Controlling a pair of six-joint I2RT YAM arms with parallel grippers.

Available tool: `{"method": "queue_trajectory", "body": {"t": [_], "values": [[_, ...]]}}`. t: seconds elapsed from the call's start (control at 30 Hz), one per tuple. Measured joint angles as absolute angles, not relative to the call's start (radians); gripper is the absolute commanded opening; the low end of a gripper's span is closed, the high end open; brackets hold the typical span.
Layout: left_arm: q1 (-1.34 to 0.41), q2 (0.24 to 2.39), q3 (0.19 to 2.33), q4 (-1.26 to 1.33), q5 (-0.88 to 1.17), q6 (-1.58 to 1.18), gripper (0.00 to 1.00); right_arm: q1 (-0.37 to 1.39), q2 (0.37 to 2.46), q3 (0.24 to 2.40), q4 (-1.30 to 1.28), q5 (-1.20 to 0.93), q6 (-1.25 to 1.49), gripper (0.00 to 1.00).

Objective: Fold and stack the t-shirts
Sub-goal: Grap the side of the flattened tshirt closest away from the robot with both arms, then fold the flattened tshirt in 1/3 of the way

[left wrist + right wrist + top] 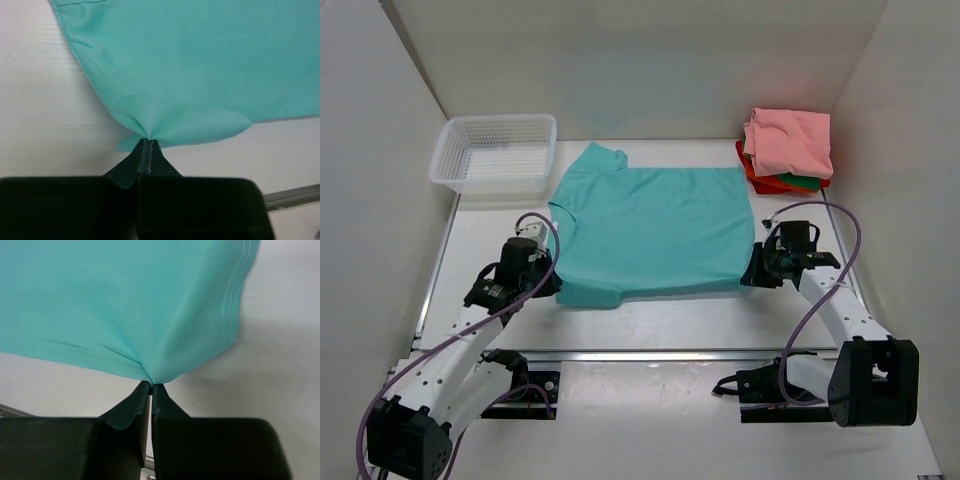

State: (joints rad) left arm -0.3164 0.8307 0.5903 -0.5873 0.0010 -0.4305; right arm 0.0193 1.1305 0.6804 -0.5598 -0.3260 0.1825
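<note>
A teal t-shirt (650,230) lies spread flat in the middle of the table, neck to the left. My left gripper (552,283) is shut on its near left edge by the sleeve; the left wrist view shows the cloth (200,65) pinched at the fingertips (148,140). My right gripper (752,275) is shut on the near right corner by the hem; the right wrist view shows the cloth (125,305) gathered at its tips (151,384). A folded stack sits at the back right: salmon pink shirt (788,140) on top, green (800,183) and red-orange (755,176) beneath.
A white mesh basket (495,152) stands at the back left corner. White walls close in the table on the left, back and right. A metal rail (650,354) runs along the near edge between the arm bases.
</note>
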Motion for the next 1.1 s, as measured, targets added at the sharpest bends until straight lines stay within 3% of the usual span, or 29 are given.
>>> {"method": "queue_trajectory", "body": {"t": [0.3, 0.7, 1.03, 1.1], "values": [[-0.273, 0.929, 0.635, -0.588, 0.035, -0.419, 0.00, 0.031, 1.220, 0.702, -0.619, -0.322, 0.149, 0.00], [-0.209, 1.306, 0.906, -0.488, 0.051, -0.362, 0.00, 0.023, 1.598, 1.118, -0.691, -0.247, 0.025, 0.00], [-0.181, 1.543, 1.069, -0.431, 0.065, -0.332, 0.00, 0.026, 1.813, 1.328, -0.737, -0.205, -0.035, 0.00], [-0.180, 1.571, 1.078, -0.424, 0.065, -0.329, 0.00, 0.026, 1.845, 1.361, -0.742, -0.200, -0.044, 0.04]]}}
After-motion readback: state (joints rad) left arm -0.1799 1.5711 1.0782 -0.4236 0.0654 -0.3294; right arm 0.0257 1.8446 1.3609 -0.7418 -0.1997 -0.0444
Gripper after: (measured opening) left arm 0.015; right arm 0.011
